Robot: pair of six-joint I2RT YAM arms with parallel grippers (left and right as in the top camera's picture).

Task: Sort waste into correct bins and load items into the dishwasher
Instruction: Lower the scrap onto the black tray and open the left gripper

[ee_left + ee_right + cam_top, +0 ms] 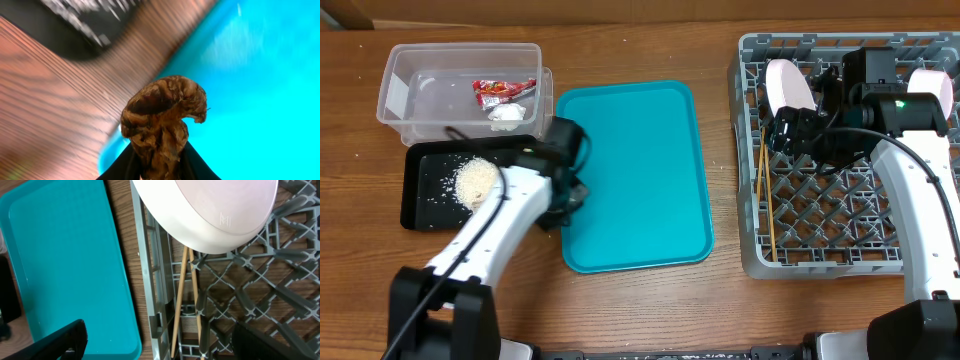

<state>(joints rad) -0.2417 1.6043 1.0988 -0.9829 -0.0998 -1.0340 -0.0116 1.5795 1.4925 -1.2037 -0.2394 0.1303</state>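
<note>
The left gripper (pixel 161 162) is clamped on the brown lump (pixel 162 117) over the blue-green tray (pixel 640 180). The black tray (pixel 425 195) sits at 9 o'clock. The lump could slip and fall short. The right gripper (pixel 792 125) has its fingers apart.

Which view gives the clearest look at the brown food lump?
The left wrist view: the brown food lump fills the centre of the frame, pinched by the left gripper, with the teal tray behind it. Overhead, the left arm and gripper hide it. The right wrist view does not include it.
</note>
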